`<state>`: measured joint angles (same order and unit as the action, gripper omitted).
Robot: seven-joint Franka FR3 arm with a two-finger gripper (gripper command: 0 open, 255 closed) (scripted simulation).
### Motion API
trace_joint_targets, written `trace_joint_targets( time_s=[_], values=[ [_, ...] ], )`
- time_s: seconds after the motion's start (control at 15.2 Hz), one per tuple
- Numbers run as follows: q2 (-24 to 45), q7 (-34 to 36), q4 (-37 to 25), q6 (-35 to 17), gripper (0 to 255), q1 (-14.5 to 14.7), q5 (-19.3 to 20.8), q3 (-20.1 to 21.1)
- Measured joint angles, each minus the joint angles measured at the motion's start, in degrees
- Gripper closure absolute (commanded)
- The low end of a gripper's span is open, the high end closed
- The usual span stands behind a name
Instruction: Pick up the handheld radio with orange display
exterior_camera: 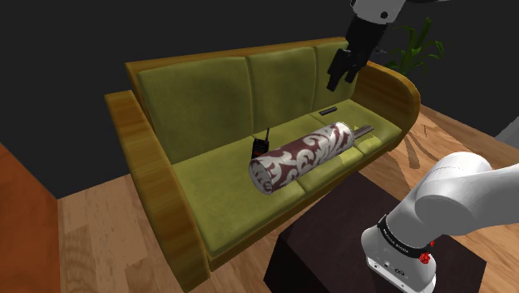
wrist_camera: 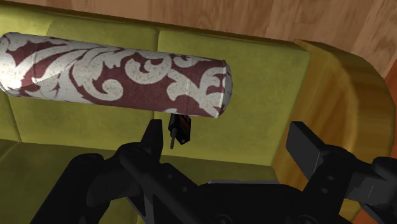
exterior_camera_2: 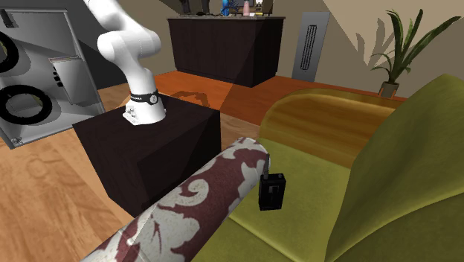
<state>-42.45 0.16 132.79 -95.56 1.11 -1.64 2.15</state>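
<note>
The handheld radio (exterior_camera: 260, 144) is small and black with a thin antenna. It stands on the green sofa seat against the back side of a maroon-and-white patterned bolster (exterior_camera: 303, 154), near the end at the shoulder view's left. In the wrist view its orange display shows on the radio (wrist_camera: 180, 127), beside the bolster's long side, near its right end (wrist_camera: 203, 89). The second exterior view has the radio (exterior_camera_2: 272, 191) leaning beside the bolster (exterior_camera_2: 201, 201). My gripper (exterior_camera: 343, 76) hangs high over the sofa's backrest, well up and to the right of the radio. The gripper (wrist_camera: 229, 143) is open, with nothing between its fingers.
The sofa (exterior_camera: 150, 158) has wooden arms and a tall green backrest (exterior_camera: 274, 79). A flat dark object (exterior_camera: 327, 110) lies on the seat behind the bolster's other end. My dark stand (exterior_camera_2: 156, 145) sits in front of the sofa. A plant (exterior_camera_2: 398, 52) stands beyond the sofa arm.
</note>
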Motion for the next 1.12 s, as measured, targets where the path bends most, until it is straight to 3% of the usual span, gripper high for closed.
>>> trace_joint_targets(
  time_s=[0.2,0.53,1.12],
  values=[
    [1.5,-0.1,0.7,-1.9,0,0.0,0.0,0.0],
    [8.8,-0.7,2.6,-10.1,0,-0.3,0.2,-0.3],
    [26.3,-2.9,0.3,-23.5,0,-1.1,0.8,-1.7]
  ],
)
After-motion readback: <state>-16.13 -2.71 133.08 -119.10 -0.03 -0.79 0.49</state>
